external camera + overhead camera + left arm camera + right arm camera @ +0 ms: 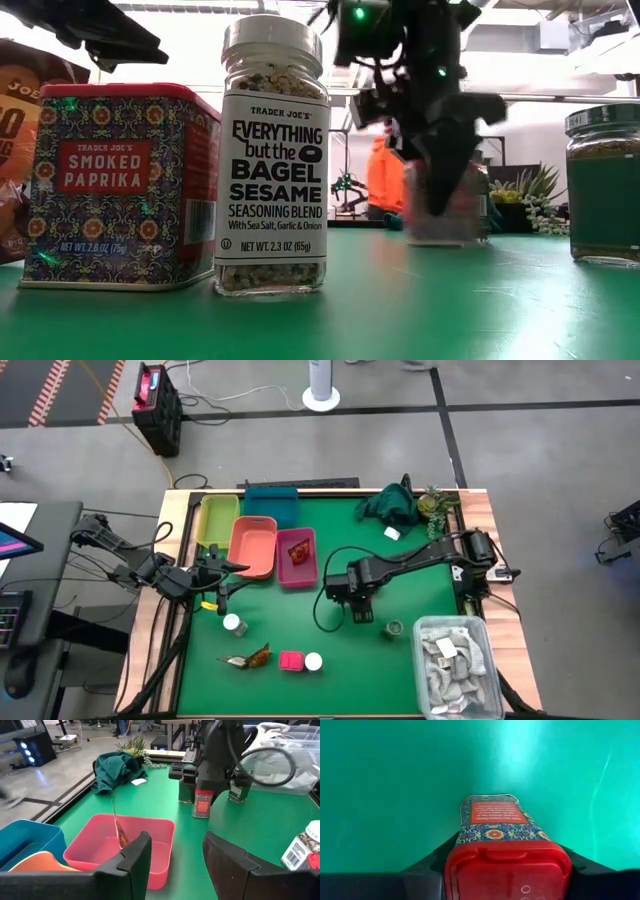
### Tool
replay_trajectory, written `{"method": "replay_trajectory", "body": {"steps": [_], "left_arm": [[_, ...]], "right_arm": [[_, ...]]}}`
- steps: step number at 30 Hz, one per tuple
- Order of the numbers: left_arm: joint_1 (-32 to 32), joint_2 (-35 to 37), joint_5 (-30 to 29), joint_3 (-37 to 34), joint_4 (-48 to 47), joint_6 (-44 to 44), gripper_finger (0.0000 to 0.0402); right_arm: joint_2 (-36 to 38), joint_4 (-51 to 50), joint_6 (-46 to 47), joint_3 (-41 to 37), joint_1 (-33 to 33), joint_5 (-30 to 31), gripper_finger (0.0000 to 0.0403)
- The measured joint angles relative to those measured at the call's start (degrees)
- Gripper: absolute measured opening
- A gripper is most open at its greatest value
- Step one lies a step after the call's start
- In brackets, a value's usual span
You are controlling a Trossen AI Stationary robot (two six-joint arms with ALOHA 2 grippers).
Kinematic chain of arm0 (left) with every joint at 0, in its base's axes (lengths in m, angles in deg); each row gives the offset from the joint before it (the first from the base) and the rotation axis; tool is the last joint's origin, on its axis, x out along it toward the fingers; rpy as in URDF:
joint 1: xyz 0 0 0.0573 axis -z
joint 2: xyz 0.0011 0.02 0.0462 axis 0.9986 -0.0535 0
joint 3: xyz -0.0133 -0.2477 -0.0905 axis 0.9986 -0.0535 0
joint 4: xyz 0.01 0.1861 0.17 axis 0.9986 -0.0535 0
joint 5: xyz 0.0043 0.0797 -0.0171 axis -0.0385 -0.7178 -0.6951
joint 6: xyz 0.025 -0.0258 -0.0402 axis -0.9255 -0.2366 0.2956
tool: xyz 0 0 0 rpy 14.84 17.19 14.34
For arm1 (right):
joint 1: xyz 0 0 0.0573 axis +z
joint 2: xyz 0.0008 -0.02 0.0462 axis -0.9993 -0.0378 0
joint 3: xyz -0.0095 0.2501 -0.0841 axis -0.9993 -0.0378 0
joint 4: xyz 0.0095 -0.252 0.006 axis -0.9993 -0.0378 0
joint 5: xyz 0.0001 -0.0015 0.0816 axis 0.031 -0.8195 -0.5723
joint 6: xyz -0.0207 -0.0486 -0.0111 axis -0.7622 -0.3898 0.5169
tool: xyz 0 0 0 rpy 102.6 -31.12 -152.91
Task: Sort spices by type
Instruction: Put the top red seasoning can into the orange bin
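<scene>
My right gripper is over the middle of the green mat, shut on a pink-red square paprika tin. My left gripper hovers open just near-side of the orange tray, touching nothing; in its wrist view it faces the pink tray, where a reddish-brown sachet leans against the wall. On the mat stand a white-topped jar, a sachet, a second pink tin, another white-topped jar and a green-topped jar. My right gripper pinches the paprika tin by its red lid end between the two fingers, one on each side, coming from above and pointing down. The tin stands upright below the fingers. I cannot tell whether its base rests on the mat or hangs just above it.
Yellow-green, teal, orange and pink trays sit at the far left of the mat. A dark green cloth lies at the far right; a clear bin of grey-white cloths stands at the near right.
</scene>
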Motion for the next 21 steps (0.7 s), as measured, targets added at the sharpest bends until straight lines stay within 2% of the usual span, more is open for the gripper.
{"method": "replay_trajectory", "body": {"steps": [5, 10, 17, 21], "left_arm": [[0.00, 0.00, -0.02, 0.00, 0.06, -3.24, 0.0169], [0.00, 0.00, -0.58, 0.00, -0.01, -7.73, 0.0169], [-0.01, -0.02, -6.10, 0.00, -4.20, -8.43, 0.0169], [-2.40, -0.62, -9.67, 0.00, -2.96, -5.83, 0.0169]], "right_arm": [[0.00, -1.69, -3.20, 7.06, -1.30, 0.00, 0.0223], [0.02, -2.15, -7.93, 15.60, -6.26, 1.65, 0.0223], [0.07, -8.05, -10.30, 23.40, -15.85, 2.01, 0.0225], [0.07, -3.78, -13.70, 24.72, -17.82, 1.13, 0.0225]]}}
